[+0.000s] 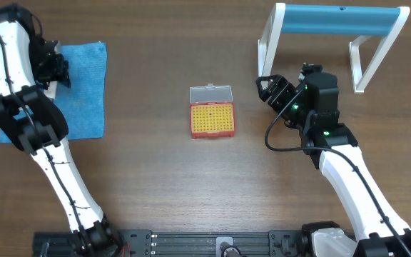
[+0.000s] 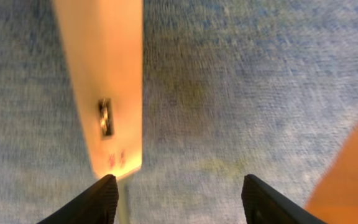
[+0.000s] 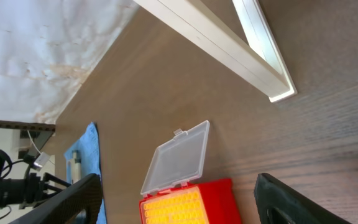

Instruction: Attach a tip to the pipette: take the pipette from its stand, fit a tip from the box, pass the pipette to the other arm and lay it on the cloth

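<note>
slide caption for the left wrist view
Left pincer open just above the blue cloth, pipette lying on it beside one finger.

You had bare table (image 1: 148, 178) open between the cloth (image 1: 88, 100) and the tip box (image 1: 212, 114). The box's open lid (image 1: 211, 93), the stand (image 1: 337, 21) at far right and the pipette (image 2: 104, 81) on the cloth blocked passage.

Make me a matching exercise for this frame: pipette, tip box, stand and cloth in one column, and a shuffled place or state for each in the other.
1 pipette
2 tip box
3 stand
4 cloth

A far left, spread flat
B centre, standing open
C lying on the cloth
D far right, white and blue

Pairs: 1-C, 2-B, 3-D, 4-A
</note>
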